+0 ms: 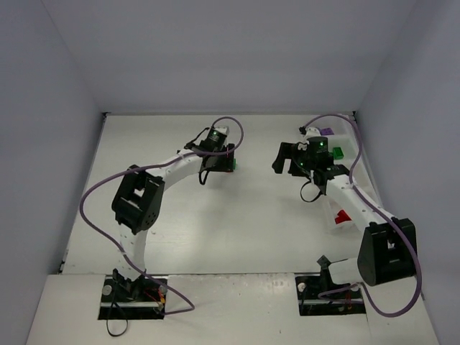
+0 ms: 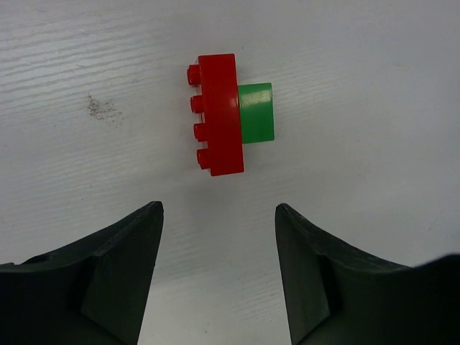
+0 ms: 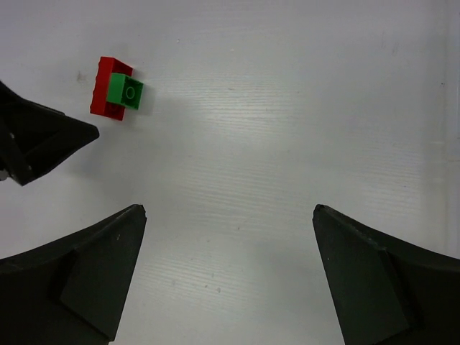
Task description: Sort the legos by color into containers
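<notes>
A red lego (image 2: pixel 219 115) lies on the white table with a smaller green lego (image 2: pixel 256 113) stuck to its side. My left gripper (image 2: pixel 219 208) hangs just short of this pair, open, with nothing between its fingers. The same pair, red lego (image 3: pixel 103 86) and green lego (image 3: pixel 126 92), shows at the upper left of the right wrist view. My right gripper (image 3: pixel 228 208) is wide open over bare table, well to the right of them. In the top view the left gripper (image 1: pixel 219 169) is beside the green lego (image 1: pixel 236 164), and the right gripper (image 1: pixel 287 164) is nearby. The containers (image 1: pixel 348 152) line the right wall.
In the containers I see a purple lego (image 1: pixel 325 132), a green lego (image 1: pixel 336 152) and a red lego (image 1: pixel 342 215). The right arm partly covers this tray. One finger of the left gripper (image 3: pixel 43 140) reaches into the right wrist view. Walls enclose the table on three sides.
</notes>
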Available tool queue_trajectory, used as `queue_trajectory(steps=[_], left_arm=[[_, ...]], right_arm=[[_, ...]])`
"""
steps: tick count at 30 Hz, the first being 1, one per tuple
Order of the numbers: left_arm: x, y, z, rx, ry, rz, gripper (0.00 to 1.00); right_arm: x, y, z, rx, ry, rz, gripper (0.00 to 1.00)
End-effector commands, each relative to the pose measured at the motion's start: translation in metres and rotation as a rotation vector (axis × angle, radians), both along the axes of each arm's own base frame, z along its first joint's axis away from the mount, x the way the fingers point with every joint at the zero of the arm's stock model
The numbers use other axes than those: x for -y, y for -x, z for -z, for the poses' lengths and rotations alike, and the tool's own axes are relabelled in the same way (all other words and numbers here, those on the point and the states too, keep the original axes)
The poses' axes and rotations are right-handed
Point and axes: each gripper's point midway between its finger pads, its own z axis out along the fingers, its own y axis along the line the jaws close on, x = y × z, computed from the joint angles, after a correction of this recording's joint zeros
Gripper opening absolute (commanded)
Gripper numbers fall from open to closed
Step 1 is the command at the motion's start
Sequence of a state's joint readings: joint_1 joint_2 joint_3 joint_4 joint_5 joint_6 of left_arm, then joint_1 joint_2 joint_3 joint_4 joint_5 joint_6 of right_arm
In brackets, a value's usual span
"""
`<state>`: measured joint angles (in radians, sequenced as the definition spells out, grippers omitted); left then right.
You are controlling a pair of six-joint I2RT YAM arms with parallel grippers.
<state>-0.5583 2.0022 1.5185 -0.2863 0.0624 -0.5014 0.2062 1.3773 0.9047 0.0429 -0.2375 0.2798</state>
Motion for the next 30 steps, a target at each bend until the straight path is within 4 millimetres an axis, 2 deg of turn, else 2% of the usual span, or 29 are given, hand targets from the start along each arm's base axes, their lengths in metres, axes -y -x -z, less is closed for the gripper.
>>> queue_trajectory(steps=[1, 3, 7, 14, 16, 20, 26, 27, 30], left_arm=[[0.010, -0.028, -0.035, 0.123, 0.031, -0.030, 0.57], [0.009, -0.033, -0.031, 0.136, 0.005, -0.041, 0.55], [0.009, -0.038, -0.016, 0.135, -0.033, -0.046, 0.53], [0.016, -0.053, -0.010, 0.189, -0.037, -0.042, 0.47], [0.020, -0.056, -0.008, 0.190, -0.037, -0.030, 0.47], [0.019, -0.056, 0.001, 0.182, -0.059, -0.011, 0.40], [0.017, -0.049, 0.004, 0.228, -0.081, 0.077, 0.19], [0.017, -0.048, 0.002, 0.238, -0.081, 0.090, 0.11], [0.015, -0.040, -0.010, 0.280, -0.077, 0.139, 0.03]], right_arm=[[-0.007, -0.001, -0.026, 0.095, -0.038, -0.015, 1.00], [-0.007, 0.001, -0.031, 0.118, -0.047, -0.016, 1.00], [-0.004, 0.010, -0.028, 0.121, -0.053, 0.000, 1.00], [-0.004, 0.015, -0.030, 0.140, -0.055, -0.009, 1.00], [-0.004, 0.015, -0.029, 0.141, -0.052, -0.018, 0.96], [-0.007, 0.013, -0.034, 0.156, -0.047, -0.046, 0.86], [-0.020, 0.012, -0.036, 0.163, -0.057, -0.143, 0.74], [-0.024, 0.011, -0.040, 0.168, -0.066, -0.161, 0.68], [-0.036, 0.010, -0.050, 0.175, -0.109, -0.219, 0.61]])
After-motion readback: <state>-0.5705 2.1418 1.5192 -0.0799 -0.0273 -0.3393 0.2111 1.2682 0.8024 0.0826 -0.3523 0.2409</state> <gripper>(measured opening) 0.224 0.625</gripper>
